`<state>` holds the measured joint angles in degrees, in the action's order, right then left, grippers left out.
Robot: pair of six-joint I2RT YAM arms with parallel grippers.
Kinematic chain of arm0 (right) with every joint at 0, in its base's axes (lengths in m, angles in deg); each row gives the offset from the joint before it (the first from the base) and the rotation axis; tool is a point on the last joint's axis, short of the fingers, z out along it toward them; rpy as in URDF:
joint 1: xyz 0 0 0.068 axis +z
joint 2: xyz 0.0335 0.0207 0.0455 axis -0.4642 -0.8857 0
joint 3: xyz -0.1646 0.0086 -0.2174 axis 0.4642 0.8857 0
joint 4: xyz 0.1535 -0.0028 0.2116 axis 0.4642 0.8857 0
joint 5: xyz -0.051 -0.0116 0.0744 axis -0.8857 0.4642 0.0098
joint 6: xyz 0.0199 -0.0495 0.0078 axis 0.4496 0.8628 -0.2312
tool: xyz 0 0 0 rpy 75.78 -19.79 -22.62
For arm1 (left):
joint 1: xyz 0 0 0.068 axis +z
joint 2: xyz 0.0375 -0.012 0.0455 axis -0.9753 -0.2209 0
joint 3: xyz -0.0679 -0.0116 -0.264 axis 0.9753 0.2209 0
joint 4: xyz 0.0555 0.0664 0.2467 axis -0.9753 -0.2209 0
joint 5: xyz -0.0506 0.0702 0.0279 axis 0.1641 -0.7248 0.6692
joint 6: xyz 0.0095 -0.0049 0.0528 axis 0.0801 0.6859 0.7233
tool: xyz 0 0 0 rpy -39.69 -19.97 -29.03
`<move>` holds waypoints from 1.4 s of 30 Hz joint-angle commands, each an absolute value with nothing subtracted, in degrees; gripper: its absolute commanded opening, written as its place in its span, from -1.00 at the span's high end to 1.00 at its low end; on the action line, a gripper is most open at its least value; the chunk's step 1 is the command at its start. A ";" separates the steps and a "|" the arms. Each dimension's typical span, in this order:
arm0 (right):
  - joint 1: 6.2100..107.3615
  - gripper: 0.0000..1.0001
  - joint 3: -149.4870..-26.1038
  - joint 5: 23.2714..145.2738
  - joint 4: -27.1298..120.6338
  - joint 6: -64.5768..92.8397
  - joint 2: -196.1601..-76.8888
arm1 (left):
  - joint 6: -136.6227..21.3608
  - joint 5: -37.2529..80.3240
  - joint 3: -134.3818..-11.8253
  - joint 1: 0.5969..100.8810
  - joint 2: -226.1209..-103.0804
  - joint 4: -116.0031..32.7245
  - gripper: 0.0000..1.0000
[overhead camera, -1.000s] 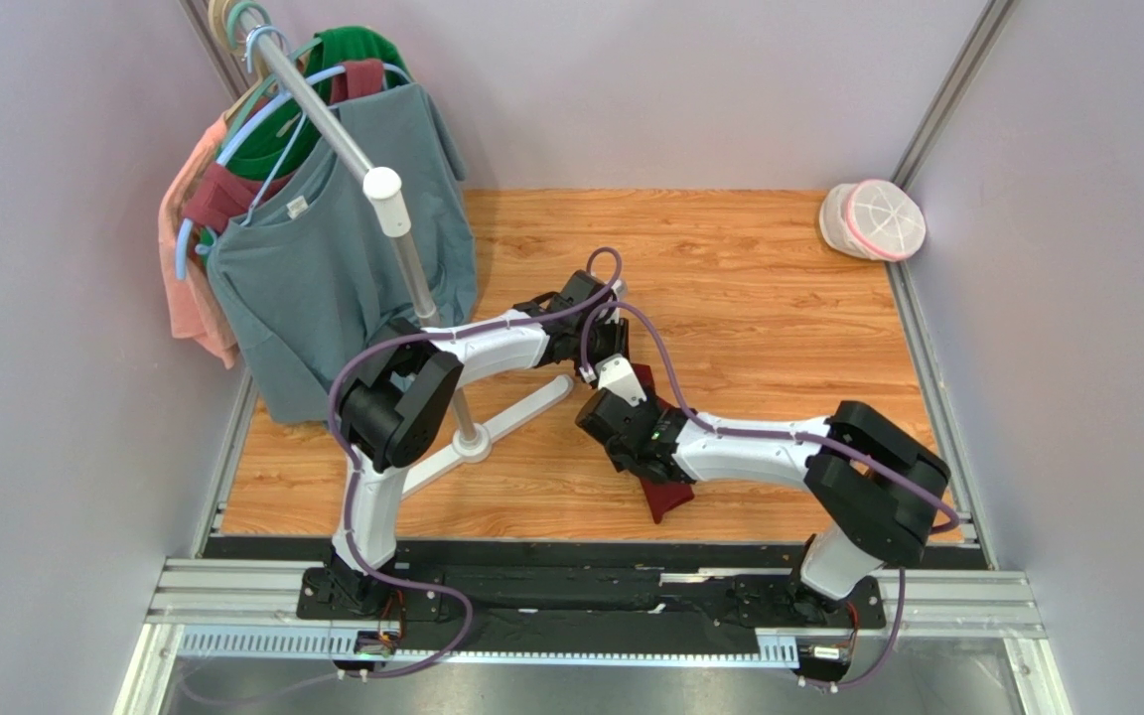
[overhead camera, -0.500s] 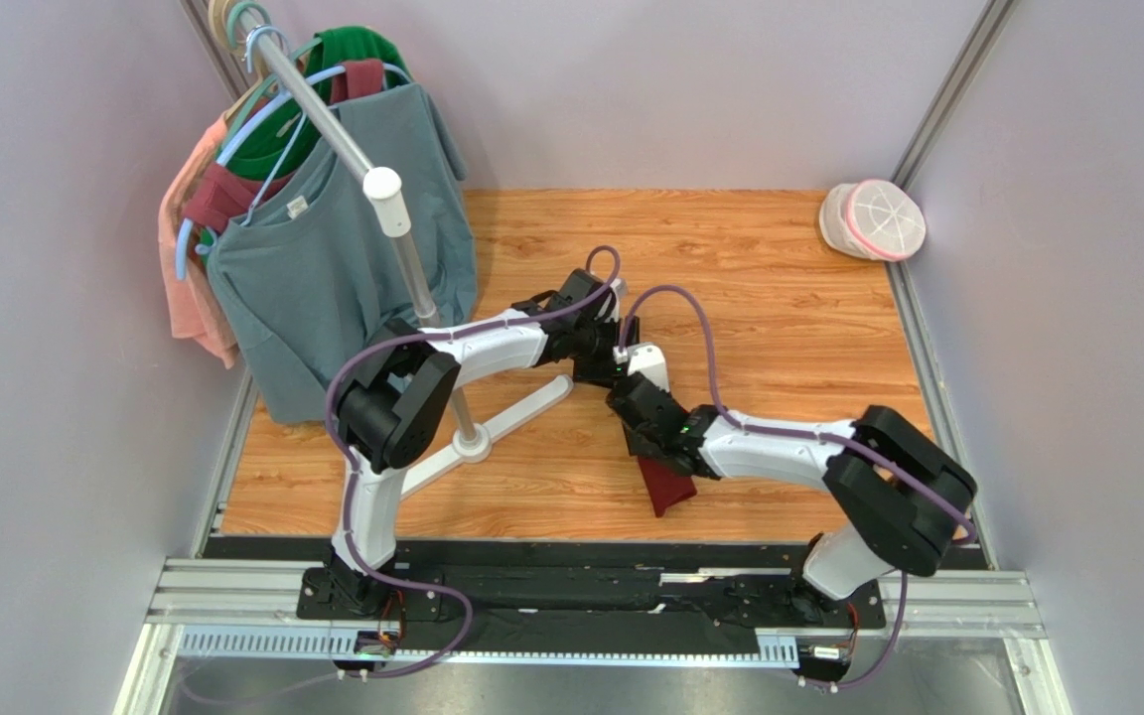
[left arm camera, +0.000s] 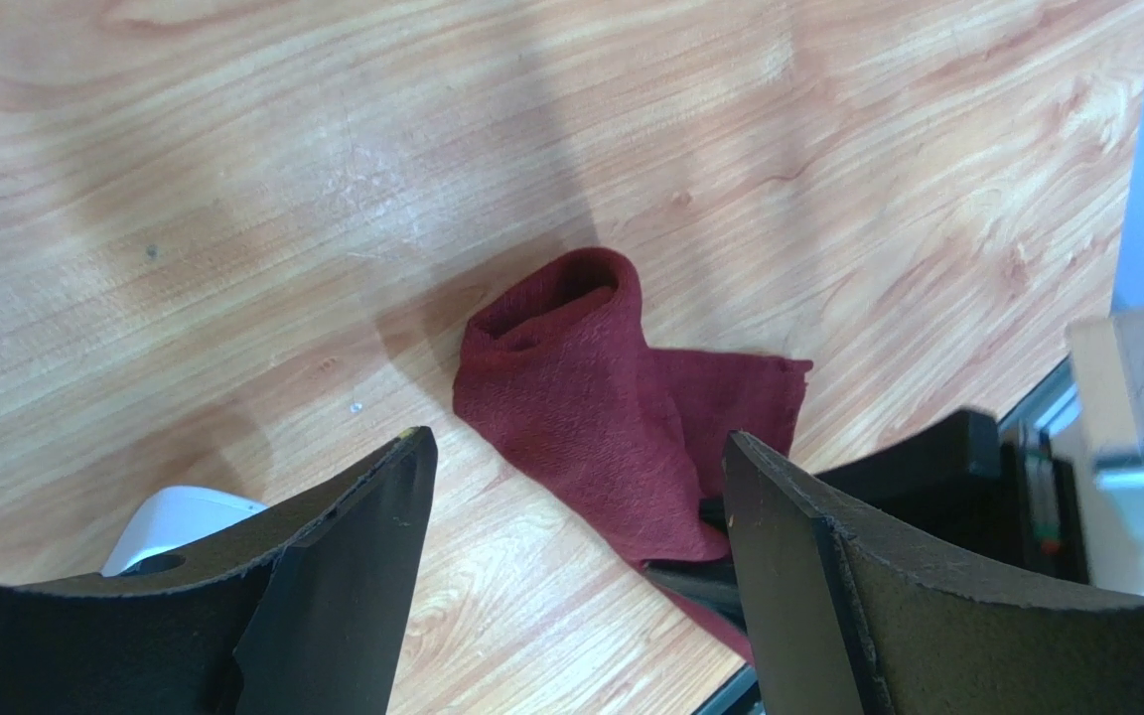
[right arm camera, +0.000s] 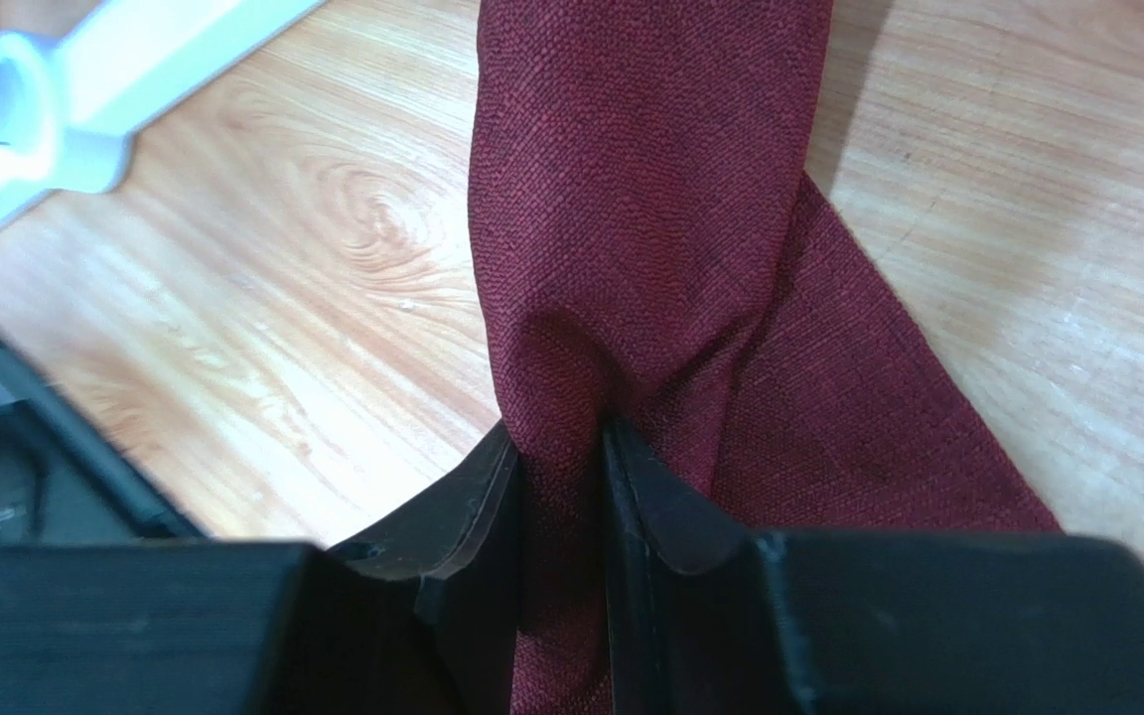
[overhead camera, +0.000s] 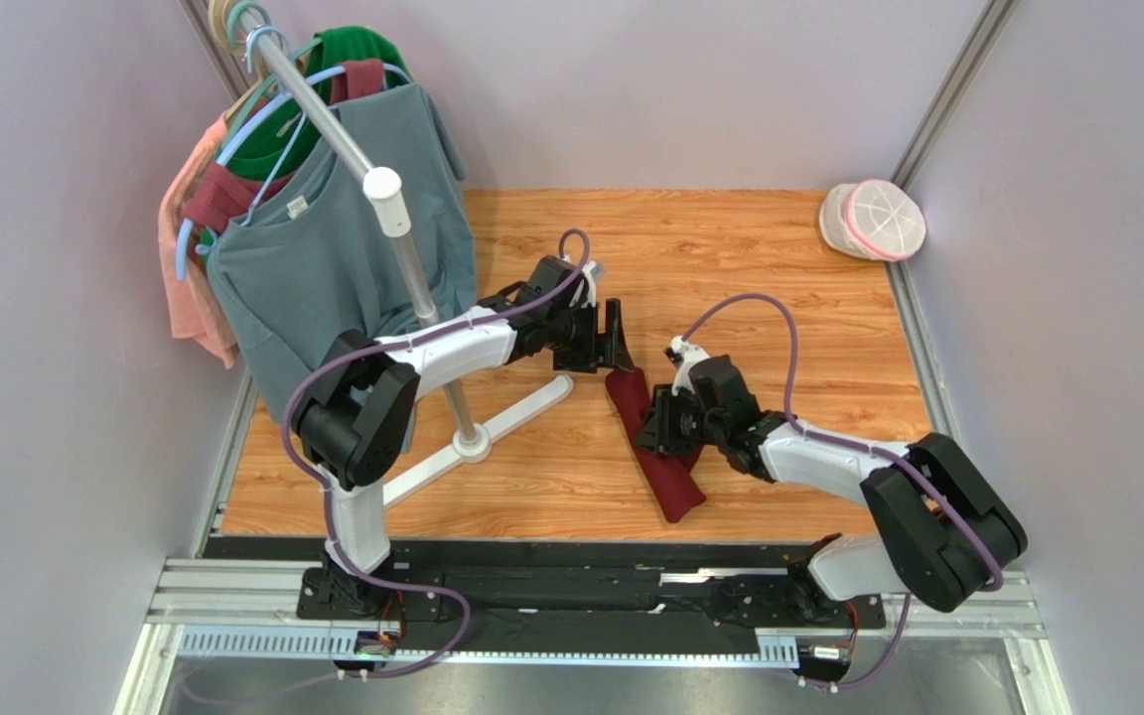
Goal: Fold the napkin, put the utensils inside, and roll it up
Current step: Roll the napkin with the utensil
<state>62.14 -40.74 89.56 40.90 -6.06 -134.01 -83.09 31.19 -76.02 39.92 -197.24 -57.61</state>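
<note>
At the far left a rack (overhead camera: 411, 283) stands on its white base (overhead camera: 511, 417). Shirts (overhead camera: 325, 283) hang from it on hangers, right against the left wall. The base's arm reaches toward the table's middle and ends just left of the napkin.

The left gripper (left arm camera: 575, 444) hovers over the middle of the table (overhead camera: 772, 283). Its jaws are spread wide with nothing between them, above the napkin's far end and apart from it.

The napkin (overhead camera: 668, 477) lies as a long narrow maroon strip, slanting from just below the left gripper down toward the near edge. Its far end looks rolled, with an open mouth. Its near end lies flat, close to the black strip along the table's front.

The right gripper (right arm camera: 560, 440) comes in from the right at about mid-length of the strip. Its jaws are drawn narrow, pinching a raised ridge of the cloth.

From the napkin rightward and to the far side, the wood is bare up to the far right corner. A round white container (overhead camera: 877, 219) with a pink-rimmed lid sits there against the right wall; its contents cannot be made out.

Walls bound the table on the left, far and right sides, and metal rails run along both side edges.
</note>
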 commanded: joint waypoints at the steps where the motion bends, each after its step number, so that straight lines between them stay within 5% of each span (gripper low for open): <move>1: 58.25 0.49 -39.14 103.69 33.86 -8.23 -134.89 | -82.44 32.70 -74.06 39.71 -195.10 -55.52 -0.58; 21: 47.44 0.54 -37.74 121.98 17.15 -13.16 -146.85 | -84.20 36.13 -72.92 39.62 -200.02 -50.77 -0.52; 24: 47.43 0.53 -38.70 121.46 18.73 -12.19 -147.46 | -83.85 36.47 -74.14 39.53 -201.43 -51.56 -0.39; 28: 47.35 0.46 -40.02 119.35 23.20 -8.77 -146.15 | -82.79 36.48 -76.51 39.09 -203.10 -53.32 0.17; 35: 47.52 -0.05 -45.72 113.38 40.40 -1.49 -138.60 | -80.24 36.30 -80.38 38.92 -205.65 -58.76 0.97; 42: 54.36 -0.15 -53.90 94.52 56.34 4.94 -130.16 | -80.24 36.04 -81.88 38.92 -205.83 -60.26 1.00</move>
